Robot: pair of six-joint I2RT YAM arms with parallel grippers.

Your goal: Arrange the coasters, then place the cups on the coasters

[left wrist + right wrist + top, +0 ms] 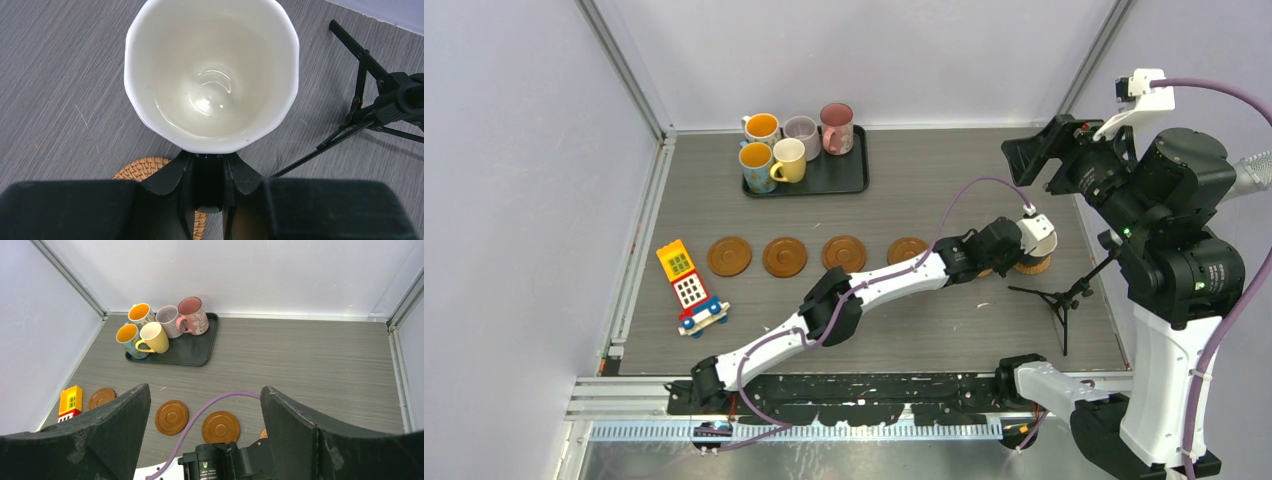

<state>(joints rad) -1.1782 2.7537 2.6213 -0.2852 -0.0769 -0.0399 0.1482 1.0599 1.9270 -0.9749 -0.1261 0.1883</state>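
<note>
White inside, the cup (211, 75) we see just ahead of the left gripper (209, 176), whose fingers are pinched almost shut on its near side, is held above a woven coaster (142, 167), a black tripod (380, 107) standing nearby, while the right gripper (204, 390) gapes wide and empty.

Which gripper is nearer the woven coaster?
Left. The left gripper, shut on the mug, is directly over the woven coaster; the right gripper hangs open, raised farther back.

The left arm (829, 300) stretches rightward, left hand (1027, 243) clamped; right arm (1184, 270) raised, right hand (1036, 152) spread wide.
</note>
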